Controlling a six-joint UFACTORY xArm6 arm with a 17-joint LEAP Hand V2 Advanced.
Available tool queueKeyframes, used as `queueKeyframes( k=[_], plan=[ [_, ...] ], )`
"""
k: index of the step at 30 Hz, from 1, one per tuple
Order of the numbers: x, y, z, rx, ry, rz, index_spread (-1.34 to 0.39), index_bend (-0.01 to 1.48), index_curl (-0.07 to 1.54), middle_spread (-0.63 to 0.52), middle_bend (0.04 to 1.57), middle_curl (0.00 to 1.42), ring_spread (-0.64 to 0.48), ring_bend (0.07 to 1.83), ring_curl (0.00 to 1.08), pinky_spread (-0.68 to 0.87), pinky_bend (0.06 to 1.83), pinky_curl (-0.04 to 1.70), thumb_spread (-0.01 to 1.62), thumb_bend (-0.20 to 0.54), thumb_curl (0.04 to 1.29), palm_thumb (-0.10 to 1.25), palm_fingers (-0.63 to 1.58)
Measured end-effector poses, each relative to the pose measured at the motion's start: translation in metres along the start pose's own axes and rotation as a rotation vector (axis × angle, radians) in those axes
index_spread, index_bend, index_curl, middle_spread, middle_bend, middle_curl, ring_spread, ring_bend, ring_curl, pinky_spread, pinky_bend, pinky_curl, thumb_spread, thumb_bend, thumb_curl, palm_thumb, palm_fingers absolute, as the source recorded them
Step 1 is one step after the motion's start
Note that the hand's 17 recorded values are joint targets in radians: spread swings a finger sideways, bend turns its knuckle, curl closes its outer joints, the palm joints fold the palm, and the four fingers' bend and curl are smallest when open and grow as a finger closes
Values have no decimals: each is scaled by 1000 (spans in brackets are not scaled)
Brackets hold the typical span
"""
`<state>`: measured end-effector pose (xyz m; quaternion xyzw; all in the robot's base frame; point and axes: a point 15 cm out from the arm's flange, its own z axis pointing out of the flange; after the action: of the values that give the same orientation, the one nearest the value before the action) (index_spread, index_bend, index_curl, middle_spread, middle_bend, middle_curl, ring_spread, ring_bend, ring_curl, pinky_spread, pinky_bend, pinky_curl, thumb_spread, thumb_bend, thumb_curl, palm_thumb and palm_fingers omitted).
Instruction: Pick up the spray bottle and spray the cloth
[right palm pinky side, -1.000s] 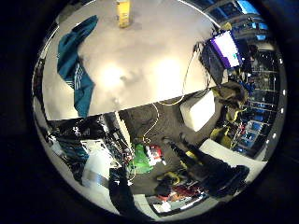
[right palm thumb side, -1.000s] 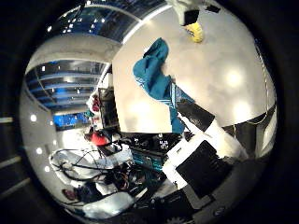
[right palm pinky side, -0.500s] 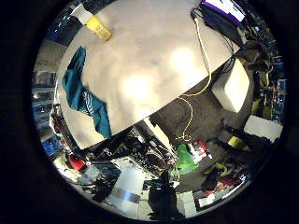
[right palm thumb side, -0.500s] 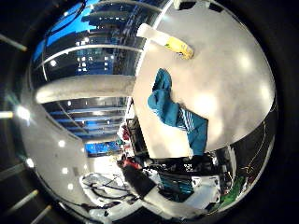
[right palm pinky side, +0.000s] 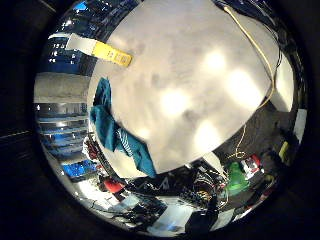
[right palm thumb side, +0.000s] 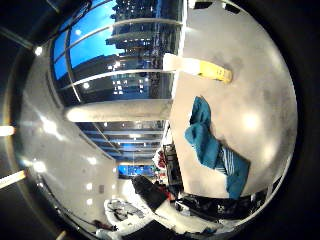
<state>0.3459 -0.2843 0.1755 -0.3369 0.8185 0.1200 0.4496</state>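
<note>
On the desk (right palm pinky side: 210, 115), nearest the palm, the cloth (right palm thumb side: 215, 150) lies rumpled by the edge, ready as spray target. Beyond it the bottle (right palm thumb side: 205, 67) stands upright, ungrasped. Robot hand's state: empty.

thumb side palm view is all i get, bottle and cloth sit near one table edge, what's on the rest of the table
Observer: The little finger side view shows the table running wide past the cloth and bottle. Nothing else to pick up shows there, only light glare.
Operator: anything on the floor past it
Observer: Yes, a green thing sits on the floor beyond the far table edge, among clutter.
Operator: anything right beside that edge
Observer: A pale boxy thing stands just off it. I cannot tell what it is.
</note>
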Motion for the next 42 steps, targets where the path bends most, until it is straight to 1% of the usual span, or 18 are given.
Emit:
queueKeyframes(
  k=[7, 11, 18, 29, 34, 37, 42],
  plan=[
    [-4, -33, 30, 40, -41, -26, -215, 136, 214, 141, 199, 323, 185, 322, 266, 388, 456, 323, 955, -27, 288, 355, -19],
    [-2, -58, 38, 64, -63, -43, -213, 139, 217, 137, 197, 325, 176, 325, 265, 387, 454, 321, 955, -26, 292, 397, -17],
    [-10, -84, 68, 60, -91, -63, -213, 138, 220, 135, 198, 327, 173, 332, 266, 368, 448, 320, 950, -28, 291, 414, -17],
    [2, -102, 108, 32, -90, -65, -208, 145, 229, 135, 197, 325, 172, 334, 266, 366, 441, 319, 954, -29, 289, 426, -11],
    [1, -112, 115, 30, -91, -72, -205, 145, 232, 135, 198, 328, 173, 344, 269, 365, 440, 318, 962, -25, 294, 454, -5],
    [2, -113, 118, 26, -91, -64, -205, 150, 237, 135, 196, 327, 173, 343, 268, 365, 438, 317, 960, -28, 294, 454, -3],
    [-6, -118, 128, 14, -93, -82, -205, 147, 241, 135, 197, 329, 173, 348, 269, 365, 436, 316, 960, -28, 294, 454, -1]
  ],
)
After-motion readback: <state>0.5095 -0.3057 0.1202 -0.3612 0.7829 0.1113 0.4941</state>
